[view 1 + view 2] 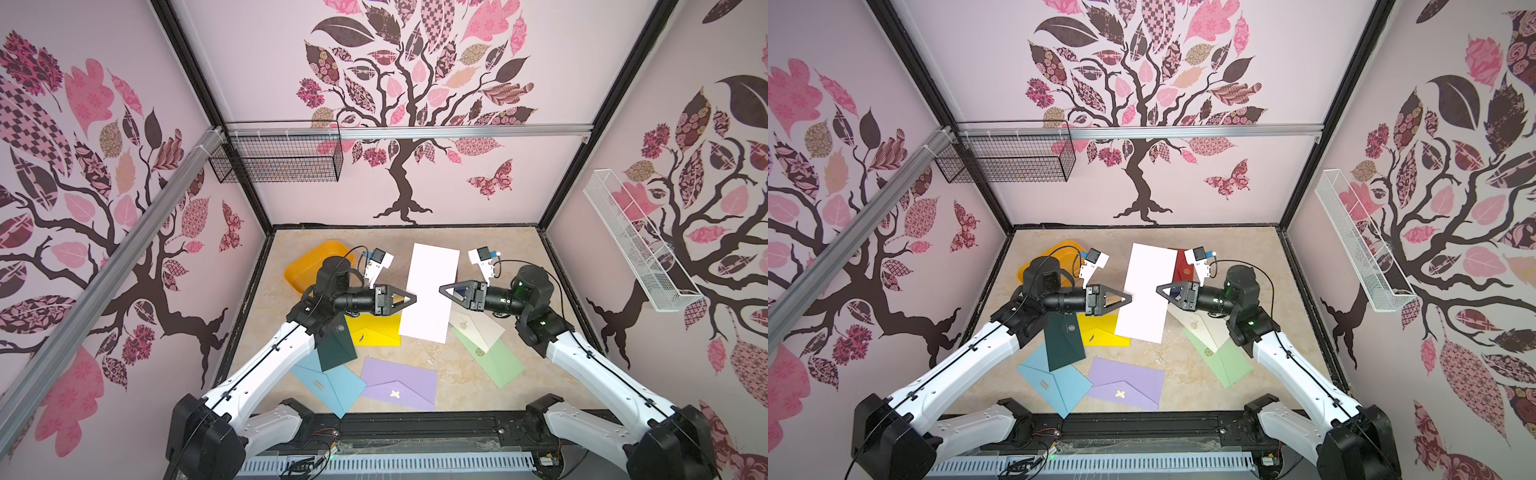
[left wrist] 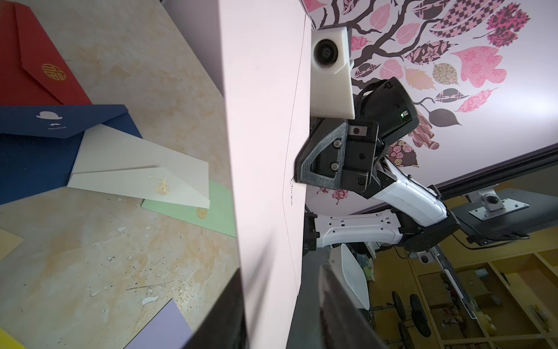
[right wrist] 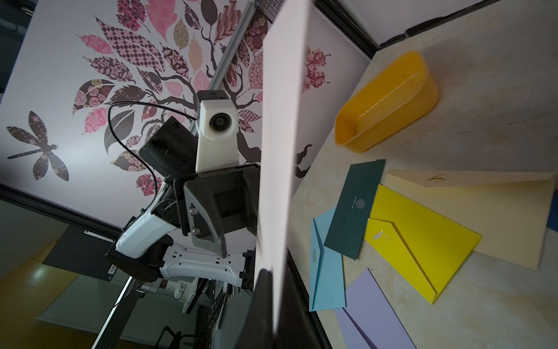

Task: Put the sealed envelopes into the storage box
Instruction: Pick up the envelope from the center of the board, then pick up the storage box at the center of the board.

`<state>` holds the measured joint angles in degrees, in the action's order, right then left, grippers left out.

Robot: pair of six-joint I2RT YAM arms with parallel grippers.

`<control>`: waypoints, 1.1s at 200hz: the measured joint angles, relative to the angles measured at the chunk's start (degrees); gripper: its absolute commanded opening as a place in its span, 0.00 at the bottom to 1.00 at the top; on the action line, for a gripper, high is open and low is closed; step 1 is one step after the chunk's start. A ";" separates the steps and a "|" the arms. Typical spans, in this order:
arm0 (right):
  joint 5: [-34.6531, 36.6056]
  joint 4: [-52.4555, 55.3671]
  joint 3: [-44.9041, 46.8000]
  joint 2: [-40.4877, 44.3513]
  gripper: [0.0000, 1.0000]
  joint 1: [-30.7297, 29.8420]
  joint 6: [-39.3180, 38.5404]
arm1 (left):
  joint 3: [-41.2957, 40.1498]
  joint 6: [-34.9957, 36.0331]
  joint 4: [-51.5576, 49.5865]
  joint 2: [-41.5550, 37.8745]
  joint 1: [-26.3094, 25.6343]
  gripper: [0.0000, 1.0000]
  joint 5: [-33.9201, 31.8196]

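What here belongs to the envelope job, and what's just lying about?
Job: white envelope, yellow envelope, dark green envelope, blue envelope, lilac envelope, cream envelope, mint envelope, red envelope, navy envelope, beige envelope, box.
Idle: wire basket, mesh tray.

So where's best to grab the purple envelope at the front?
Likely its free short end toward the right arm, from above: the purple envelope lies flat on the table, and the blue envelope meets its other end.
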<state>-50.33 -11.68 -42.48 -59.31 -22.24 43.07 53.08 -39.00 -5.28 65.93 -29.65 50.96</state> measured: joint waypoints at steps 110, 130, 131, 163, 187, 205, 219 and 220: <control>27.80 33.51 -7.98 0.09 0.00 -0.07 -17.53 | 39.04 13.66 -43.60 27.87 14.29 0.66 -49.00; 28.04 34.10 -7.85 0.09 0.00 -0.07 -17.88 | 48.33 15.30 -48.17 39.89 14.32 0.64 -54.62; 28.04 34.10 -7.82 0.09 0.00 -0.07 -17.88 | 48.65 15.32 -48.33 40.28 14.32 0.64 -54.84; 27.52 34.27 -6.16 0.11 0.00 -0.07 -17.88 | 61.61 19.17 -53.24 55.12 14.56 0.64 -61.55; 27.23 34.38 -4.79 0.11 0.00 -0.07 -17.90 | 70.53 21.42 -55.98 62.66 15.13 0.62 -62.12; 27.04 34.42 -3.67 0.11 0.00 -0.07 -17.90 | 77.07 21.97 -57.44 67.89 15.67 0.60 -61.09; 26.86 34.80 -3.26 0.09 0.00 -0.07 -17.94 | 80.74 22.12 -58.12 71.10 15.93 0.59 -60.48; 26.86 34.80 -3.26 0.09 0.00 -0.07 -17.97 | 81.00 22.16 -58.18 71.38 15.96 0.59 -60.46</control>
<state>-23.46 23.11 -45.74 -59.22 -22.31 25.10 134.08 -16.84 -63.46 137.32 -13.69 -9.50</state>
